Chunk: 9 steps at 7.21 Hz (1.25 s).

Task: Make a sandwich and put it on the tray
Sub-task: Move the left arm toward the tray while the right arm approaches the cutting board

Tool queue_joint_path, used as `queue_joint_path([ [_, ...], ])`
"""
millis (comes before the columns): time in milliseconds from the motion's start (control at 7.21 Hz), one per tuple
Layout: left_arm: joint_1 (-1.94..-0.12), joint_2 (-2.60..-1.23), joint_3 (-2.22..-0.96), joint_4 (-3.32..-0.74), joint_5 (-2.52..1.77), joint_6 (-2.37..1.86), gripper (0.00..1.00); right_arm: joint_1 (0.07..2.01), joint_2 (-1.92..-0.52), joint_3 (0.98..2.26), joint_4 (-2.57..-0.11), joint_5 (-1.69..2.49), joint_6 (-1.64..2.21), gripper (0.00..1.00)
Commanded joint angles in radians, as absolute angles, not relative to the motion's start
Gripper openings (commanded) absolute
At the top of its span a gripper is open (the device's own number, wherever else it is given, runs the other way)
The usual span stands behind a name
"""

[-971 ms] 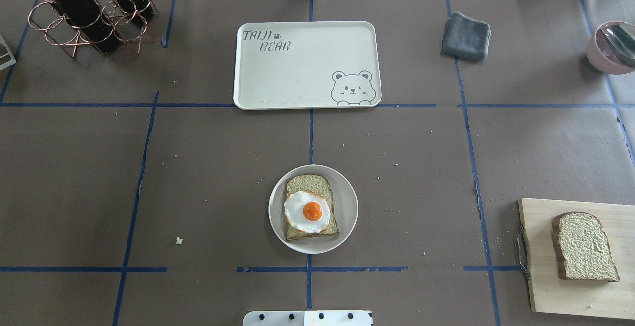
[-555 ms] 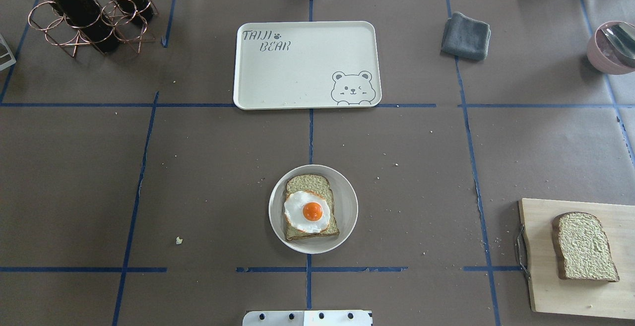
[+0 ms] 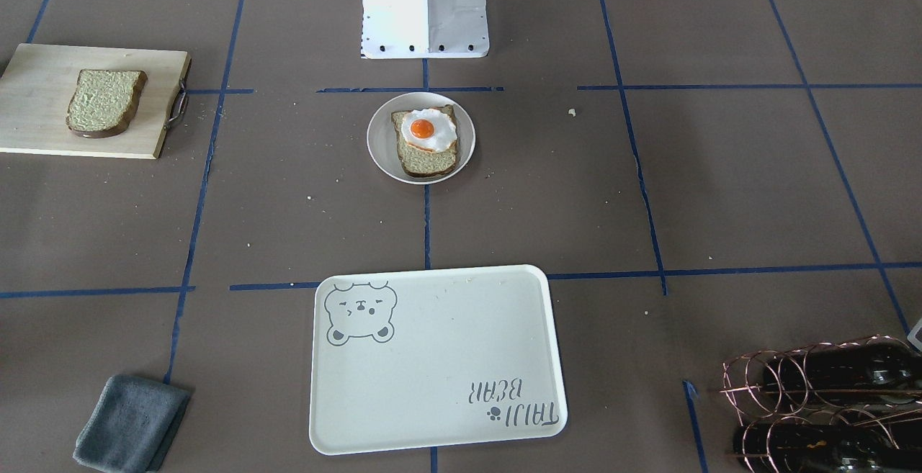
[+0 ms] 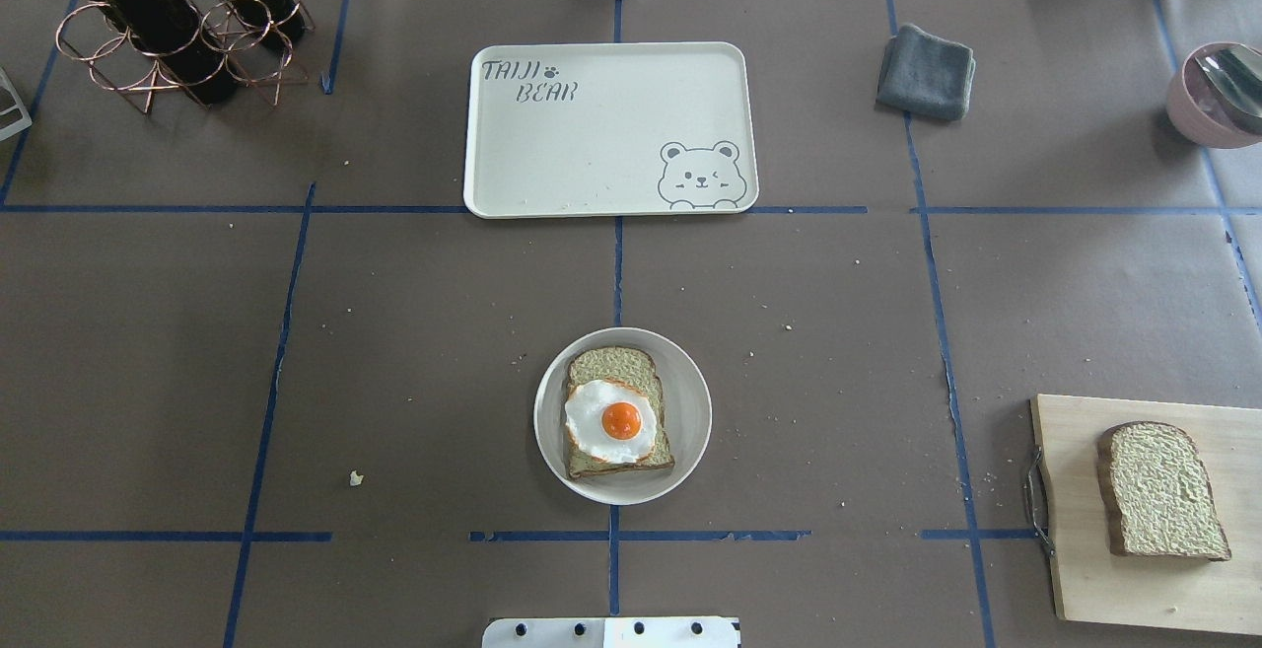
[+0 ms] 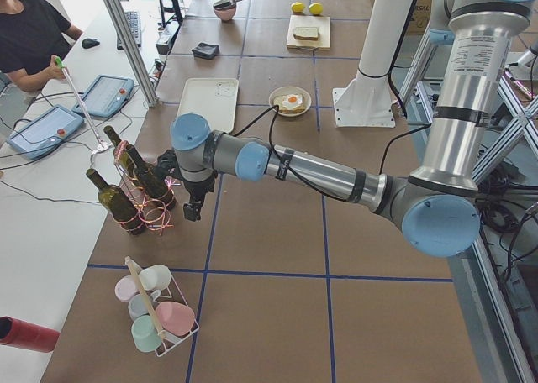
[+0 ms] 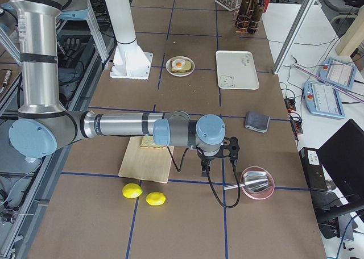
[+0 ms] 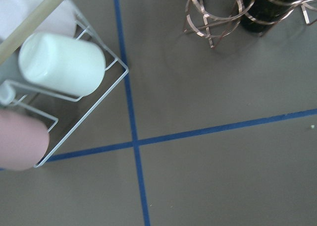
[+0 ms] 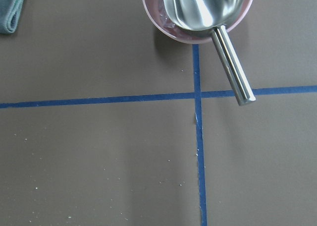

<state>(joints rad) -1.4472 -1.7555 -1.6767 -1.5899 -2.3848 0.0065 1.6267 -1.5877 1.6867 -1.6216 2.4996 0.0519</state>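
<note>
A small round white plate (image 4: 696, 431) sits at the table's near middle. On it lies one bread slice (image 4: 613, 364) with a fried egg (image 4: 611, 420) on top. The second bread slice (image 4: 1161, 488) lies on the wooden cutting board (image 4: 1085, 569) at the near right. The cream bear tray (image 4: 582, 145) lies bare at the far middle. My left gripper (image 5: 192, 211) hangs by the wine rack, far to the left. My right gripper (image 6: 205, 171) hangs by the pink bowl, far to the right. Both are open.
A copper rack with wine bottles (image 4: 168, 17) stands at the far left. A grey cloth (image 4: 925, 71) and a pink bowl with a metal scoop (image 4: 1218, 96) lie at the far right. A wire rack of cups (image 5: 155, 312) and two lemons (image 6: 142, 193) lie toward the table's ends.
</note>
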Motion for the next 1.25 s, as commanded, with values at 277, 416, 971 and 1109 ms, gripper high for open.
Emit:
queue_joint_path([
  [277,-1.341,-1.828,-1.687,-1.675,-2.391,0.003,1.0,1.598,-1.592,1.72,-1.621,2.586,0.072,1.0],
  [416,-1.298,-1.829,-1.69,-1.709,-2.388,0.005,1.0,1.591,-1.592,1.729,-1.615,2.588,0.08,1.0],
  [971,-1.214,-1.911,-1.678,-1.772,-2.405,-0.311,1.0,1.505,-1.609,1.758,-1.56,2.579,0.167,1.0],
  [1109,-1.142,-1.936,-1.672,-1.775,-2.405,-0.437,1.0,1.464,-1.63,1.758,-1.443,2.565,0.278,1.0],
])
